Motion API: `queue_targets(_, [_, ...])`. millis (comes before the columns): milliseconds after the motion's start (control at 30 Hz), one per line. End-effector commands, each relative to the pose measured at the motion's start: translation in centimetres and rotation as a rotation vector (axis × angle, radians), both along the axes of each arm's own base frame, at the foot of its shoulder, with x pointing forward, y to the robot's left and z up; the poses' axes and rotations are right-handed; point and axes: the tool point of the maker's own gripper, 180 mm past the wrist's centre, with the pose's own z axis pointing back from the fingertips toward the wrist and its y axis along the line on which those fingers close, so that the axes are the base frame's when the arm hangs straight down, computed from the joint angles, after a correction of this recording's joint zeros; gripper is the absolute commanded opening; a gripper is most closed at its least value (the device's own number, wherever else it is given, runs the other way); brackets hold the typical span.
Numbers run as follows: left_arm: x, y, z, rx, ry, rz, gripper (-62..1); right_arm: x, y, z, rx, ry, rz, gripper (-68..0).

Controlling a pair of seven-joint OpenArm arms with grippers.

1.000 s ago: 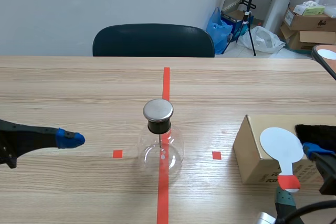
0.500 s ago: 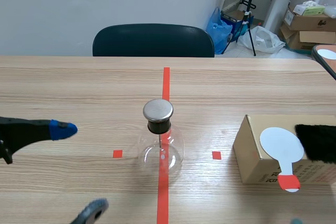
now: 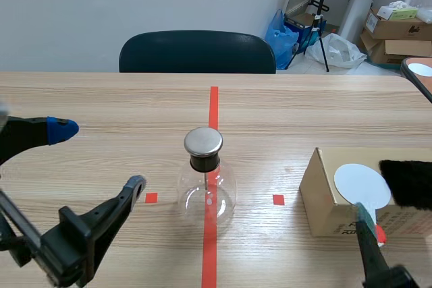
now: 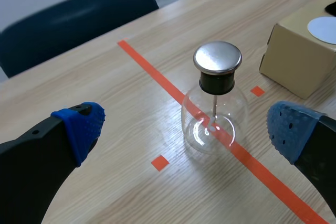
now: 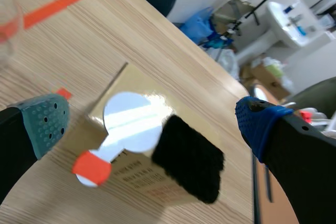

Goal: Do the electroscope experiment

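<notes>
- While the left pincer (image 3: 100,156) hangs well above the near left part of the tabletop (image 3: 101,99), its two fingers stand wide apart (released, nothing between them); both tips carry blue dotted pads (image 4: 79,124).
- The electroscope (image 3: 206,180) is a round clear glass flask with a black stopper and a flat silver disc on top; it stands upright on the orange-red centre line, between the two small red squares; a thin rod (image 4: 214,109) runs down from the stopper into the flask; whatever hangs at its end is too small to make out.
- From the left wrist, the electroscope stands ahead of the left pincer, roughly in line with the gap between the fingers; neither finger touches it.
- A cardboard box (image 3: 331,197) sits on the tabletop to the right of the electroscope, apart from it.
- A white round paddle (image 3: 362,185) lies flat on the box top; its red handle end (image 5: 92,167) juts past the box's near edge.
- A black furry pad (image 5: 189,158) also lies on the box top, just beside the paddle on the side away from the electroscope; cannot tell whether the two touch.
- The right pincer (image 5: 152,124) has its fingers spread wide, released, holding nothing; paddle and furry pad lie ahead of and below the gap; one fingertip pad is grey-green, the other blue; the scene view shows only one finger, low at the near right, in front of the box.
- Beyond the far edge stands a dark chair (image 3: 197,52); a blue bag (image 3: 280,32) and more cartons sit on the floor at the far right.
</notes>
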Motion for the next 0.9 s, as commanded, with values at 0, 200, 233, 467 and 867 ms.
queue_targets(0, [1.2,-0.3,1.6,0.0,-0.044,0.007,1.4,1.3,0.2,1.1,0.022,-0.023,0.016,0.4])
queue_targets(200, [3.0,0.5,3.4,-0.016,-0.079,0.085,1.4,3.7,1.8,1.9,0.154,0.055,0.099,0.4])
queue_targets(233, [3.1,0.6,3.6,-0.016,-0.084,0.094,1.4,3.9,2.2,1.9,0.167,0.07,0.121,0.4])
queue_targets(467, [3.1,0.7,3.5,-0.014,-0.081,0.103,1.4,4.7,4.2,1.5,0.219,0.171,0.244,0.4])
queue_targets(867, [3.0,1.1,2.3,0.053,-0.03,0.09,1.4,3.0,7.3,0.9,0.291,0.324,0.448,0.4])
